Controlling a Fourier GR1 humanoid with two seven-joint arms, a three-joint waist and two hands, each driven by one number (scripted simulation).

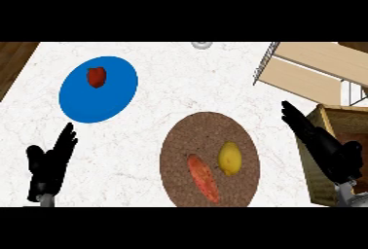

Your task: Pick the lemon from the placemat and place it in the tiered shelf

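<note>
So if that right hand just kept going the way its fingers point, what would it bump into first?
Probably the tiered shelf. The right hand points up and slightly left, toward the shelf's wire edge; height is unclear, so it might pass beside it.

- a single head view, looking steeply down from above onto the white marbled counter top.
- it faces away from the robot: both grey forearms enter from the lower edge.
- the pale wooden tiered shelf with wire frame is cut by the upper right corner; a round brown woven placemat lies low centre.
</note>
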